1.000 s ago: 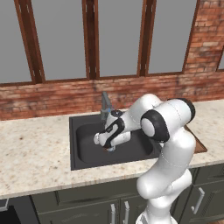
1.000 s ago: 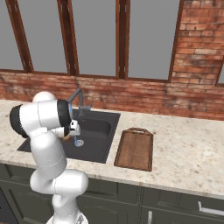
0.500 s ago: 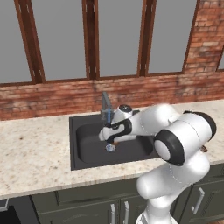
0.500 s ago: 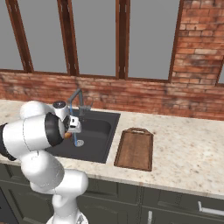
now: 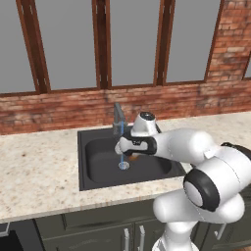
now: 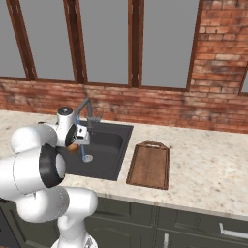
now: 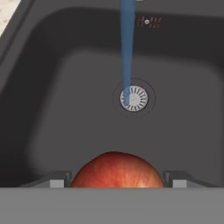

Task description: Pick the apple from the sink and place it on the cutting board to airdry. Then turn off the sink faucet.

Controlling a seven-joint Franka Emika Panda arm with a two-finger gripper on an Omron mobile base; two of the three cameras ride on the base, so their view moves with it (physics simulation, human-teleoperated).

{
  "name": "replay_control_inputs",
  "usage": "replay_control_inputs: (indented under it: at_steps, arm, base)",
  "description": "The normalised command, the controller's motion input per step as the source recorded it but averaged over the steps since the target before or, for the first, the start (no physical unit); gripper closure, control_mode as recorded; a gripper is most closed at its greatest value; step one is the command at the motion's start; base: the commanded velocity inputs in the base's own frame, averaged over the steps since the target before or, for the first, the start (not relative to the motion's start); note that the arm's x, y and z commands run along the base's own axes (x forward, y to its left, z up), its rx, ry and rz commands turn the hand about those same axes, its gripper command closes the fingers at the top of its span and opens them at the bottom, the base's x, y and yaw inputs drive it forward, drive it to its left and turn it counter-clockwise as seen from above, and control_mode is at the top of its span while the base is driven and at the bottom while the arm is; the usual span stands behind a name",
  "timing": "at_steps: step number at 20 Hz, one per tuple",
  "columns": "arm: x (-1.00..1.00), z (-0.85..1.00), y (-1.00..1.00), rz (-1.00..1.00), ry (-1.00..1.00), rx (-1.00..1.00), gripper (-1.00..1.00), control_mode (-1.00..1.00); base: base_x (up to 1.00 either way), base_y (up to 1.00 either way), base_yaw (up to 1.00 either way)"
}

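Gripper: jaws set apart w/ apple between them; grey finger tips flank the fruit left & right at bottom of hand view, close against its sides. Reads as closed on the apple; actual contact hidden by lower edge of view.

Apple: red-orange, rounded top visible, lower half cut off. In left base view a small orange patch shows just under the hand; in right base view at the hand's lower edge. Held above sink floor, clear of the basin bottom.

Sink: dark basin, rounded corners, below & beyond the apple. Silver drain roughly centre of floor, past the apple.

Water: thin blue stream falling onto drain, just beside the hand in base views.

Sink faucet: grey post at back rim, spout angled over basin, near the gripper.

Cutting board: brown, on speckled counter right of sink, loop handle at far end, well apart from the apple.
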Motion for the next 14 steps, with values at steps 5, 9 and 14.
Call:
replay_control_inputs:
  at_steps: [5,9,14]
  arm:
    - [-0.32,0.42,-0.18,0.00,0.05,0.02,1.00,-1.00]
    - [-0.38,0.39,-0.20,0.00,0.01,0.01,1.00,-1.00]
    - [-0.43,0.42,-0.19,0.00,0.00,0.00,1.00,-1.00]
  base:
    - [0.00,0.00,0.00]
    - [0.00,0.00,0.00]
    - [0.00,0.00,0.00]
